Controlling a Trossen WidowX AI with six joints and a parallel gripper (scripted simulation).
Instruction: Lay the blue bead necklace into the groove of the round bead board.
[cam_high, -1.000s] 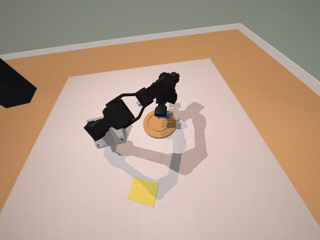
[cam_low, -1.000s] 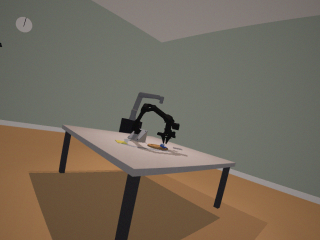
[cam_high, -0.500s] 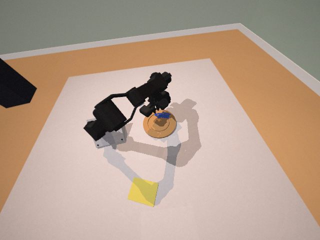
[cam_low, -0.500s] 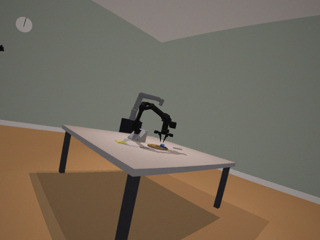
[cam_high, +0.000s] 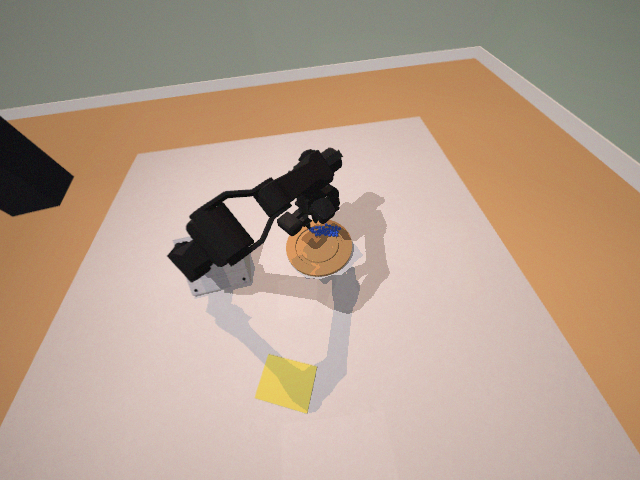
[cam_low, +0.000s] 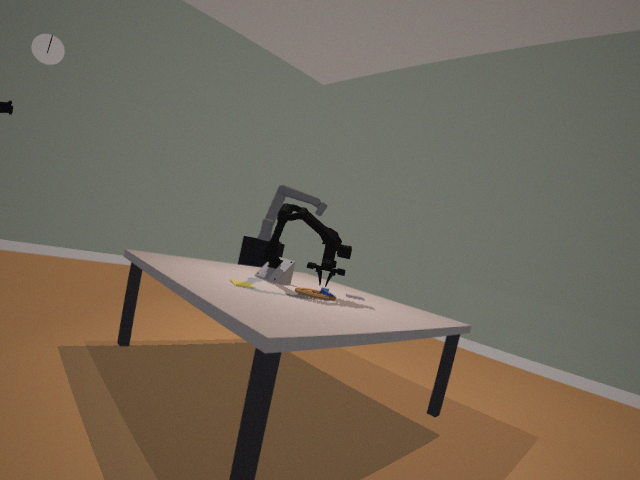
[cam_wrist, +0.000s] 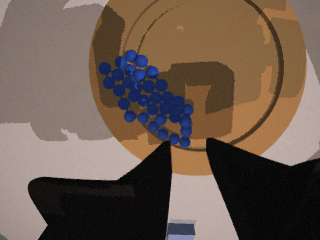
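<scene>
The blue bead necklace (cam_high: 326, 230) (cam_low: 326, 292) (cam_wrist: 156, 100) lies bunched in a long heap on the round orange-brown bead board (cam_high: 316, 268) (cam_low: 306, 292) (cam_wrist: 292, 65). In the top view it is on the board's far part; in the wrist view it crosses the left and lower left of the groove. My gripper (cam_high: 311, 224) (cam_low: 323, 285) (cam_wrist: 188, 145) points down over the board's edge region, partly open with a narrow gap and nothing held. In the wrist view the left fingertip is just below the heap's lower right end; whether it touches a bead I cannot tell.
A yellow square (cam_high: 286, 383) (cam_low: 241, 283) lies on the table to one side. A small light-blue block (cam_wrist: 181, 231) is beyond the fingers at the wrist view's bottom. A thin grey piece (cam_low: 355, 297) lies near the board. The arm's grey base (cam_high: 227, 279) stands left of the board.
</scene>
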